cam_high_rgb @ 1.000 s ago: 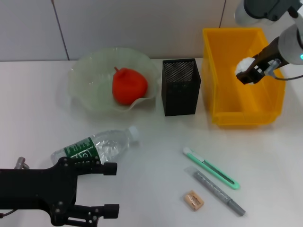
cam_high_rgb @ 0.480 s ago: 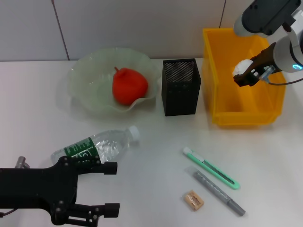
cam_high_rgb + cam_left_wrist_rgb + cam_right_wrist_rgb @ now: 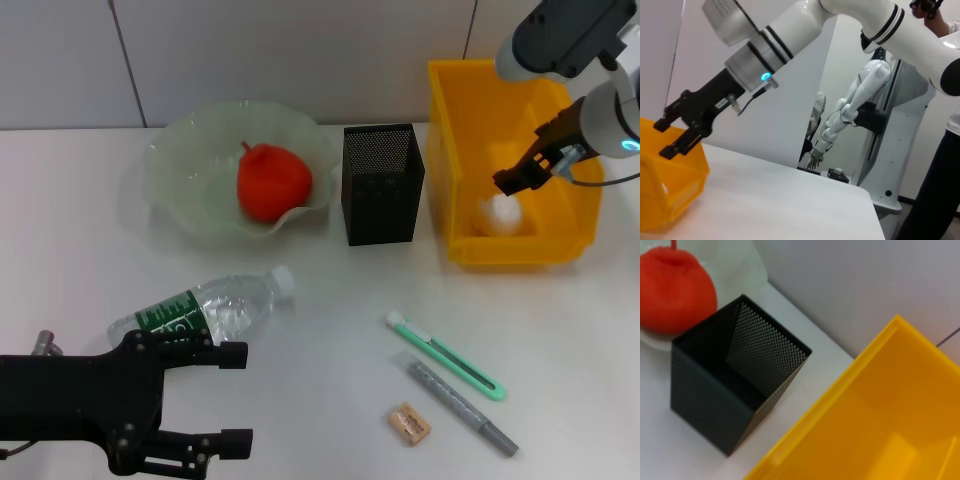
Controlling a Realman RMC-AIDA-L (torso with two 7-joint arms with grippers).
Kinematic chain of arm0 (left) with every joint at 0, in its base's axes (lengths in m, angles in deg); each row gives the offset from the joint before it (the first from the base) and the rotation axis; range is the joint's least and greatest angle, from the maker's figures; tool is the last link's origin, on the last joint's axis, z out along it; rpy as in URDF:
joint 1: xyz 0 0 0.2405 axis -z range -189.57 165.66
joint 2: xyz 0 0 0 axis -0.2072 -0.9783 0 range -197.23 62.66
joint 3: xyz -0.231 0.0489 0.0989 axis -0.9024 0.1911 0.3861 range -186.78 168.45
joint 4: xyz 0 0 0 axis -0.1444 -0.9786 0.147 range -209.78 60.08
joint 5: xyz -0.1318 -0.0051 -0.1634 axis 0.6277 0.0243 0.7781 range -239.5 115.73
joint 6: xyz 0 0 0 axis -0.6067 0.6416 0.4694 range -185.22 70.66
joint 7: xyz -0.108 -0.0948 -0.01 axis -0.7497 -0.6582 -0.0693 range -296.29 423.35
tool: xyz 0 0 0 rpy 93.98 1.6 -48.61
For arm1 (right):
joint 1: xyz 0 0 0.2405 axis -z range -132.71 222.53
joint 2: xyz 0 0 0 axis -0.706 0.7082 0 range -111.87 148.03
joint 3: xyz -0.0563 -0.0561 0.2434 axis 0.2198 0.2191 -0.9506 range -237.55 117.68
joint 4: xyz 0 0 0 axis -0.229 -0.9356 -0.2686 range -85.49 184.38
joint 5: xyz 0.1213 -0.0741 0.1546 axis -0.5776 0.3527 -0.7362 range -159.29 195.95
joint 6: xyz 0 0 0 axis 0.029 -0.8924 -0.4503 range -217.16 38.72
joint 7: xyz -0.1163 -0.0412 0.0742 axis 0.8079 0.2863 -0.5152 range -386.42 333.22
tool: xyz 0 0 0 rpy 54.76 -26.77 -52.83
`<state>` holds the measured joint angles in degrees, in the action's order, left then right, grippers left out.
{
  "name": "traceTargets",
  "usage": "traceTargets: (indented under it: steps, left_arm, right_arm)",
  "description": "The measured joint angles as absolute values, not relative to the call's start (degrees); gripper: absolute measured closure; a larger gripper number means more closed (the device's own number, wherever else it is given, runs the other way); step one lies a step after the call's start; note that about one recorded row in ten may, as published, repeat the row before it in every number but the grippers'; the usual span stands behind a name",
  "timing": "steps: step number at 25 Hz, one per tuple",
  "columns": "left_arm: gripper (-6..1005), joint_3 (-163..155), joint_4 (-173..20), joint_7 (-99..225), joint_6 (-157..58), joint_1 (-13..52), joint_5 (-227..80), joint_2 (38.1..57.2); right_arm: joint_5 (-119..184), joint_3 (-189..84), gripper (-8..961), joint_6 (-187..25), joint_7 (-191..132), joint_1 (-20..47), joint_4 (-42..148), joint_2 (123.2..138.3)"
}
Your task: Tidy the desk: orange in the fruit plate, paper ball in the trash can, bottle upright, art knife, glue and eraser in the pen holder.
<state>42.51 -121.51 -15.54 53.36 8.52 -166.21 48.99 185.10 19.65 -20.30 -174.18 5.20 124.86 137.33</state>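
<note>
The white paper ball (image 3: 499,213) lies inside the yellow trash can (image 3: 458,110). My right gripper (image 3: 520,172) hangs open and empty just above it; the left wrist view shows the right gripper (image 3: 665,138) with its jaws apart over the trash can (image 3: 670,185). The orange (image 3: 272,182) sits in the green fruit plate (image 3: 180,150). The bottle (image 3: 205,310) lies on its side. My left gripper (image 3: 240,398) is open, well above the desk at the front left near the bottle. The art knife (image 3: 445,355), glue (image 3: 460,405) and eraser (image 3: 409,423) lie on the desk. The pen holder (image 3: 382,195) looks empty.
The right wrist view shows the pen holder (image 3: 735,390) between the orange (image 3: 675,290) and the trash can's rim (image 3: 840,405). A wall runs along the back of the desk (image 3: 320,290).
My right gripper opened and let go of the paper ball, which dropped to the trash can's floor. The left arm has not moved.
</note>
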Motion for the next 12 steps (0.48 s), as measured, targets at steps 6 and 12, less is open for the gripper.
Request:
traceTargets:
  steps: [6,12]
  left_arm:
    - [143,42.28,-121.97,-16.28,53.38,8.74,-165.95,48.58]
    - [143,40.57,-122.36,-17.4,53.28,10.12,-166.2,48.32]
  right_arm:
    - [183.08,17.35,194,-4.26,-174.04,4.86,134.94,137.25]
    - [173.86,11.43,194,12.18,-171.24,3.54,141.55,137.2]
